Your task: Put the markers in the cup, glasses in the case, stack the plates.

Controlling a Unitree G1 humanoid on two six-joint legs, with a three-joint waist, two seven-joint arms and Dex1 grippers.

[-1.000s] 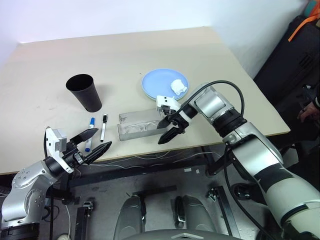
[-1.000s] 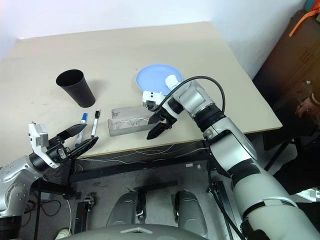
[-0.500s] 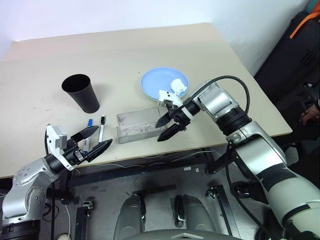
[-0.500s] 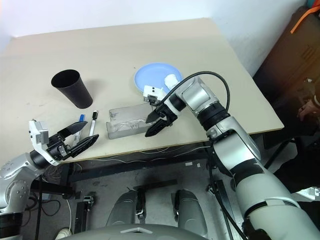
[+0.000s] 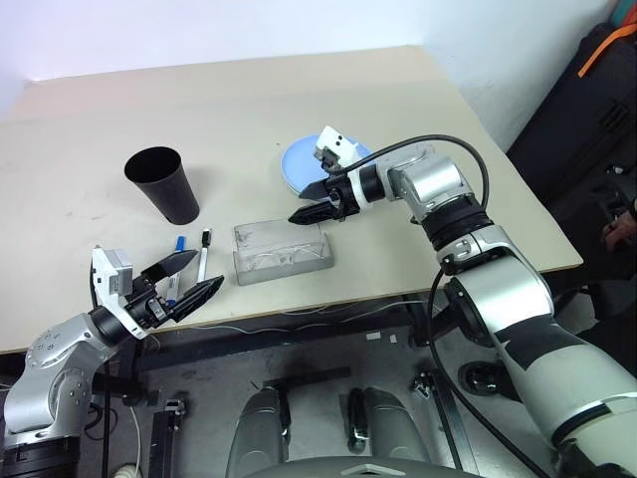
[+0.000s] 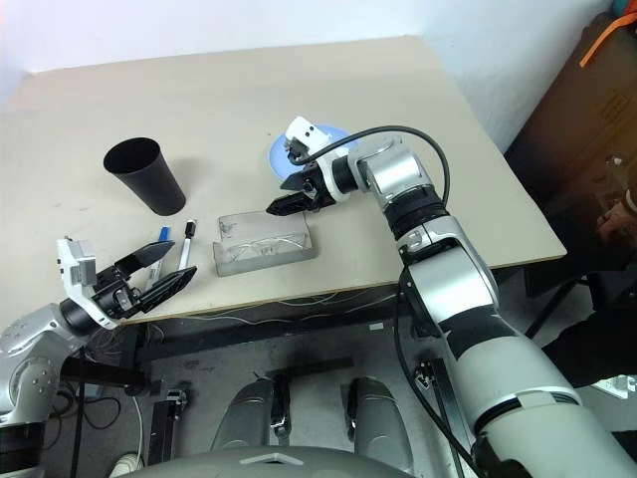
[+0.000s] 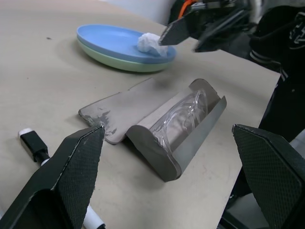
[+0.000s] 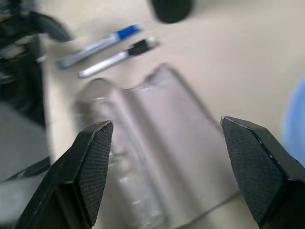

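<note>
A beige table (image 5: pixel 299 110) is seen from above in the head views, w/ both robot arms reaching in from the lower edge.

Upper left of centre: the cup (image 5: pixel 162 183) is stood upright, mouth open. Just below it, nr the table's front edge, the markers are laid side by side, roughly parallel: blue-capped marker (image 5: pixel 178 267) on the left, black-capped marker (image 5: pixel 205 252) on the right, both outside the cup.

Centre of frame: the case (image 5: pixel 283 252) is laid open, lid folded back flat toward the far side. The glasses (image 7: pixel 183 117) are seen lying inside its trough in the left wrist view.

Right of centre, above the case: the plates are stacked, blue plate (image 7: pixel 107 39) on top of green plate (image 7: pixel 125 64). A crumpled white tissue (image 7: pixel 150 43) is sat on the blue plate.

The right gripper (image 5: pixel 314 205) is held above the table between the case and the plates, pointing toward frame left & slightly down. Its fingers are spread wide, nothing betw. them; they touch neither case nor plates.

The left gripper (image 5: pixel 188 282) is held at lower left, fingers above the table just inside its front edge, beside the markers. Its fingers are spread wide, nothing held.
</note>
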